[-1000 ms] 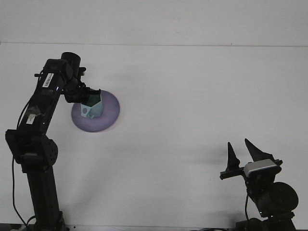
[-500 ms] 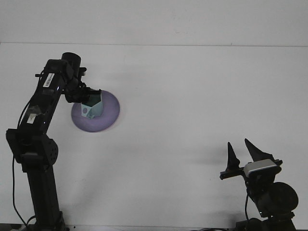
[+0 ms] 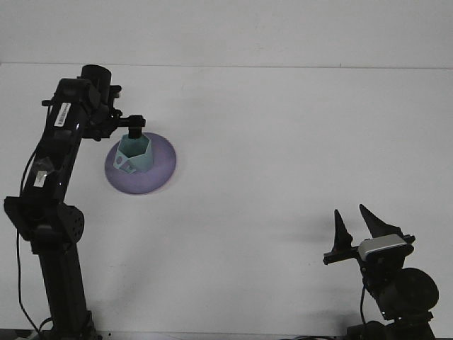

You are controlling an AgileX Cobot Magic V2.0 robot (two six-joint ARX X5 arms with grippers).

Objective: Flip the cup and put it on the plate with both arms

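A pale teal cup (image 3: 134,154) stands upright on the purple plate (image 3: 161,164) at the left of the table, its mouth facing up. My left gripper (image 3: 134,129) hovers just behind and above the cup's back rim, open, with one fingertip (image 3: 134,133) close to the rim. My right gripper (image 3: 355,225) rests low at the front right, open and holding nothing, far from the cup and plate.
The white table (image 3: 283,142) stretches between the two arms. The left arm's black column (image 3: 53,234) rises at the front left, beside the plate.
The left gripper has let go of the cup and drawn up a little. The cup still sits upright on the plate. The right arm has not moved.
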